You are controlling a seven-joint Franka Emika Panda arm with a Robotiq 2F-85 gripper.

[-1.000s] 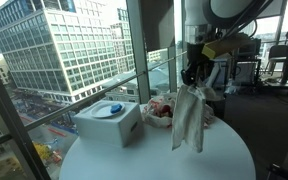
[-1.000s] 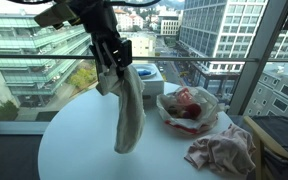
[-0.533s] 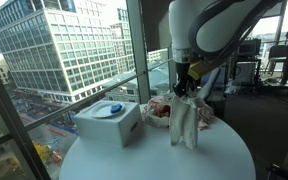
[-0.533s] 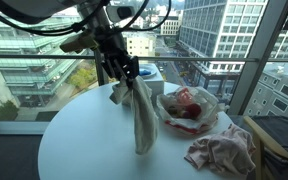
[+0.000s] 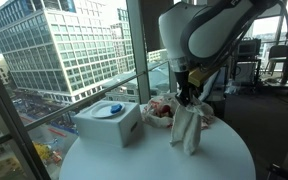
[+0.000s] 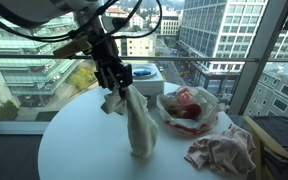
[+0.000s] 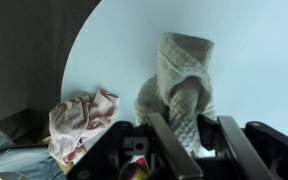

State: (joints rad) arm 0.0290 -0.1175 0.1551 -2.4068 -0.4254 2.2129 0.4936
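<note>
- The gripper (image 6: 119, 88) has its jaws pinched nearly together on the top of a towel (image 6: 139, 125), which bunches between the dark fingers (image 7: 165, 142) in the wrist view.
- The towel is soft, beige-grey and coarsely woven. It hangs in a long folded drape, and its lower end reaches the table (image 6: 79, 140), where it crumples a little.
- The table is round, smooth and white, and its near edge is cut off in both exterior views.
- Just beside the towel sits a clear plastic bag (image 6: 213, 100) with red and pink contents too blurred to name.
- A crumpled pink cloth (image 6: 219, 152) lies near the table's edge, apart from the towel.
- A white box (image 5: 109, 124) with a small blue thing (image 5: 114, 108) on top stands by the window, and in an exterior view the arm hides part of it.
- The wrist view shows only the finger bases, and the towel between them is clearly lit.
</note>
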